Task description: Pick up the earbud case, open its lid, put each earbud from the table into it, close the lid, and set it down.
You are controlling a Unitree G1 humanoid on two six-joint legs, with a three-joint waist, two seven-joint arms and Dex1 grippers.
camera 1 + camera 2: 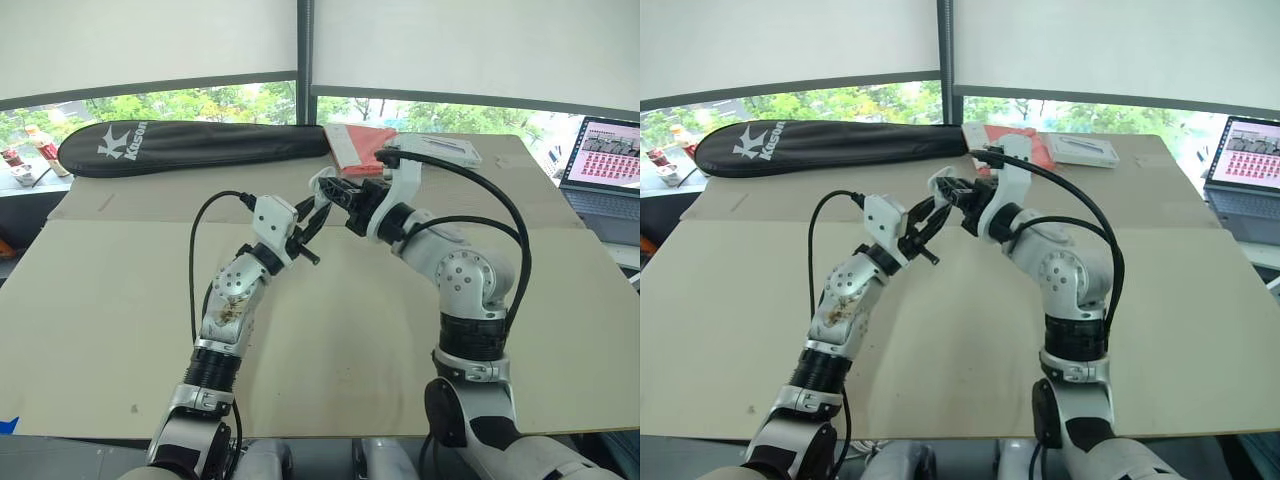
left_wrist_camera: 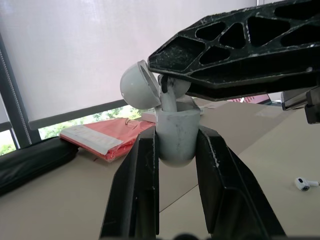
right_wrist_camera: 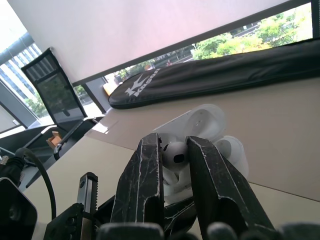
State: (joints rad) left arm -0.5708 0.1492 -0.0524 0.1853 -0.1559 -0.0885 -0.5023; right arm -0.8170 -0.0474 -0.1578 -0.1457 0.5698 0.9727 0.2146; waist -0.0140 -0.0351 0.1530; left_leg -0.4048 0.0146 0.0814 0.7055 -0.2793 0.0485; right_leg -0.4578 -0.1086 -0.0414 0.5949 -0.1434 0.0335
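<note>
My left gripper is shut on the white earbud case, holding it upright above the table with its round lid swung open. My right gripper is shut on a white earbud and holds it right at the case's open mouth. In the head views the two grippers meet over the far middle of the table, left gripper below, right gripper above. A second earbud lies loose on the table surface.
The tan table carries a long black racket bag along its far edge, a red booklet and a flat white box beside it. A laptop stands off the right side.
</note>
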